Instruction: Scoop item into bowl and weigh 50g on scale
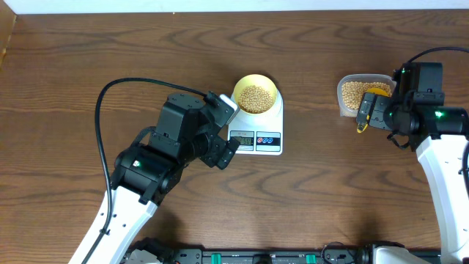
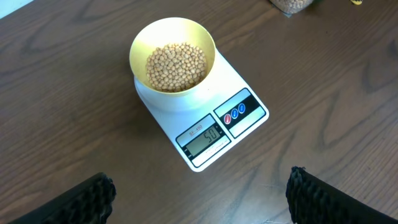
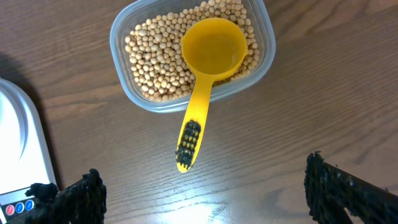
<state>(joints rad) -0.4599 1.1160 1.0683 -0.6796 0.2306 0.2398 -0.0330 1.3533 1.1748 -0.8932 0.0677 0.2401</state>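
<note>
The pale-yellow bowl (image 1: 255, 94) (image 2: 173, 56) holds tan beans (image 2: 176, 66) and stands on the white scale (image 1: 267, 132) (image 2: 245, 93), whose display (image 2: 204, 139) appears to read 50. My left gripper (image 2: 199, 199) is open and empty, just left of the scale. The clear tub (image 1: 352, 94) (image 3: 130, 87) holds more beans (image 3: 155, 59), with the empty yellow scoop (image 3: 208, 59) resting in it, handle over the rim toward me. My right gripper (image 3: 202, 193) is open and empty, above the scoop handle.
The brown wooden table (image 1: 88, 66) carries only the scale at the centre and the tub at the right. The scale's corner shows at the left edge of the right wrist view (image 3: 18, 143). A black cable (image 1: 102, 132) loops beside my left arm.
</note>
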